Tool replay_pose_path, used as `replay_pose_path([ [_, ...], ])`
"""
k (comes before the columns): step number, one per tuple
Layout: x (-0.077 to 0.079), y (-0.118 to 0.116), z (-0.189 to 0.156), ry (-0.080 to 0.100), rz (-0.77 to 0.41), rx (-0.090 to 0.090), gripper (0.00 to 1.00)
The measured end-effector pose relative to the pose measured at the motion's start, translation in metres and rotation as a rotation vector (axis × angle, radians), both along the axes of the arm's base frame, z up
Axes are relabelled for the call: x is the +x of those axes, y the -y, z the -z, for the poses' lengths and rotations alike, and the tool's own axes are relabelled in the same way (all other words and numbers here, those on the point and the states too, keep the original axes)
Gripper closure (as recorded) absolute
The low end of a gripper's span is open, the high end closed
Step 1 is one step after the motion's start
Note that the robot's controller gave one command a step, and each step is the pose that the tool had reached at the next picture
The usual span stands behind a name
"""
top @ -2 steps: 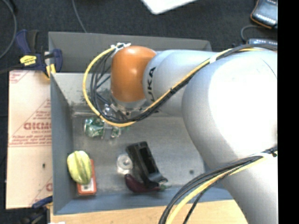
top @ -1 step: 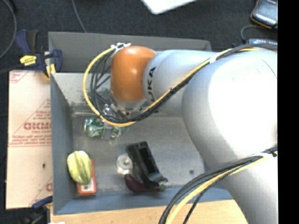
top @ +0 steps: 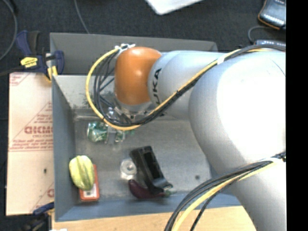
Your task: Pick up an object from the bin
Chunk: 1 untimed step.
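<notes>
My gripper [top: 117,121] hangs below the arm's orange cover, low in the bin's back left part. Right beside it on the left, partly under it, lies a crumpled green and clear wrapper-like thing [top: 97,132]. Whether the gripper touches it I cannot tell. A small clear round thing [top: 127,167] lies a little nearer the front, with a black oblong block [top: 148,165] to its right.
A yellow-green ribbed fruit [top: 82,171] rests at the front left, partly on a flat orange-red thing [top: 90,192]. A dark purple aubergine-shaped thing [top: 143,190] lies by the front wall. The arm covers the bin's right side.
</notes>
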<state>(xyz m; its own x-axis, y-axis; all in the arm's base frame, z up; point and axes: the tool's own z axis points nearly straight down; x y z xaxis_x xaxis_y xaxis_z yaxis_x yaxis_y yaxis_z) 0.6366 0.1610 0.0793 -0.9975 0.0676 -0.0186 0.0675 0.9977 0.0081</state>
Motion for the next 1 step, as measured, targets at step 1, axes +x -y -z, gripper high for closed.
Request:
replay_pose_path([
  [1,-0.0005,0.0002,-0.0133,-0.002,0.000,0.000,1.00],
])
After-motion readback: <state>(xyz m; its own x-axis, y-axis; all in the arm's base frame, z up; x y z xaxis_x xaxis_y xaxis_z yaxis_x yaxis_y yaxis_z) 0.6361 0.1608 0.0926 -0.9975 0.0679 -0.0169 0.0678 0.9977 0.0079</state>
